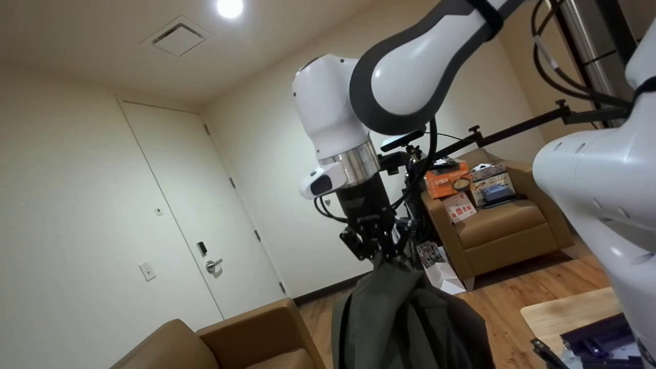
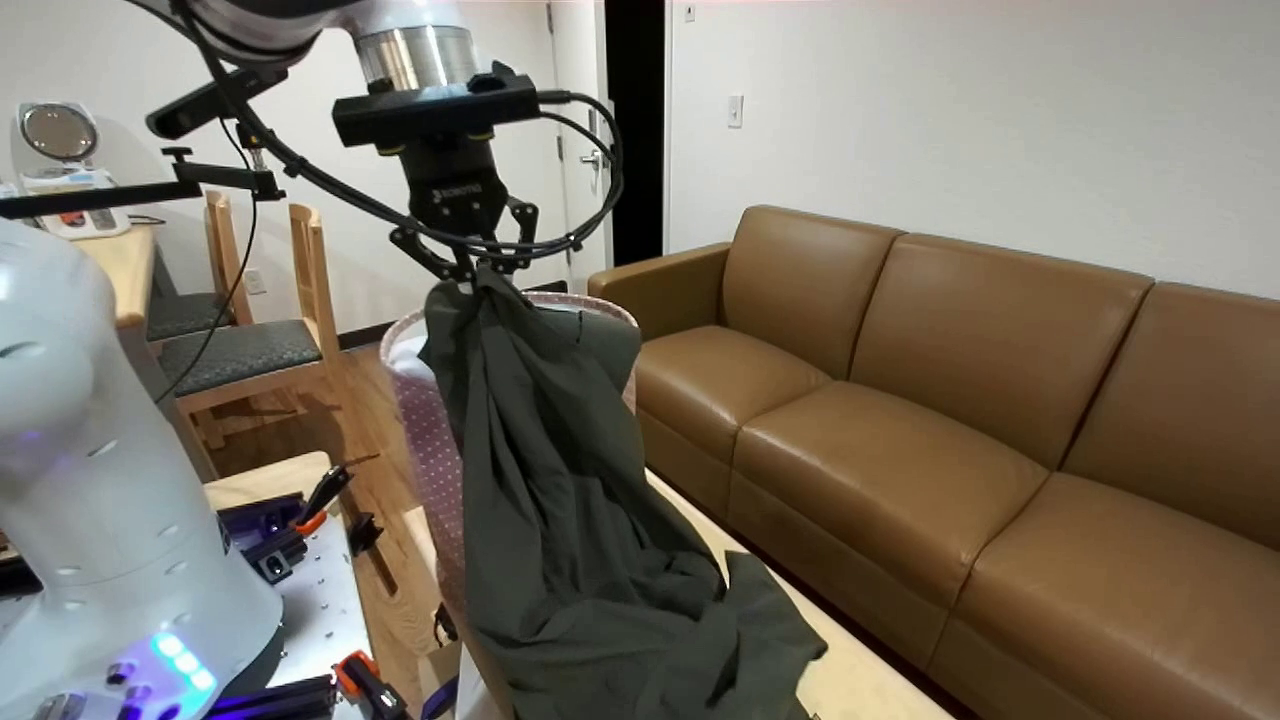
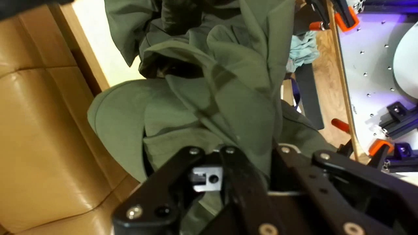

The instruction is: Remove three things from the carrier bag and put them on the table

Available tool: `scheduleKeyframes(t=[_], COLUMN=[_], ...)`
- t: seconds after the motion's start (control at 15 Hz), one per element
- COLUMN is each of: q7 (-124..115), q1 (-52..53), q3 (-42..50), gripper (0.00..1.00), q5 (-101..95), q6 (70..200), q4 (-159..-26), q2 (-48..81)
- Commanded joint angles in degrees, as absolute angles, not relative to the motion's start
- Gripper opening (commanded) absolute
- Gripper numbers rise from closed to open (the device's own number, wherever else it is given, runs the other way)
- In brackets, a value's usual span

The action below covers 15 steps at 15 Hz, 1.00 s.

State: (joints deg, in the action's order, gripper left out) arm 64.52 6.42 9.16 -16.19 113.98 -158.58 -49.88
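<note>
In an exterior view, the white base of my arm (image 2: 130,520) is standing at the far left, and behind it two wooden chairs (image 2: 245,345) are showing their dark seats. Next, the polka-dot bag (image 2: 430,430) is turning its round rim upward, its bottom hidden from me. Just above that rim in this view, my gripper (image 2: 485,277) is pointing down and holding a gathered fold of dark green cloth (image 2: 570,480), its jaws pressing in narrow on it. The cloth is hanging in front of the bag, covering much of it, and its lower end is reaching right, over the pale wooden counter (image 2: 860,680); whether it is resting there I cannot tell. Farther right, a brown sofa (image 2: 850,460) is running to the edge.

In the wrist view, the sofa is filling the left side, the green cloth is taking up the middle, some pale blue fabric (image 3: 303,50) is showing just beside it, and an orange-and-black clamp (image 3: 353,17) is sitting toward the upper right.
</note>
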Motion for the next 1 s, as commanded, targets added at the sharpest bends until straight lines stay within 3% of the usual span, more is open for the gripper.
scheduleKeyframes(t=[0.0, 0.53, 0.93], q7=[64.35, 62.46, 62.08], q1=[0.99, -4.02, -4.17], q3=[15.17, 28.30, 27.56], gripper=[0.06, 0.06, 0.06], q5=[-16.27, -8.97, 1.68], q6=[115.88, 124.74, 124.00], q4=[-156.73, -147.98, -140.05], q2=[-49.31, -28.90, -14.53])
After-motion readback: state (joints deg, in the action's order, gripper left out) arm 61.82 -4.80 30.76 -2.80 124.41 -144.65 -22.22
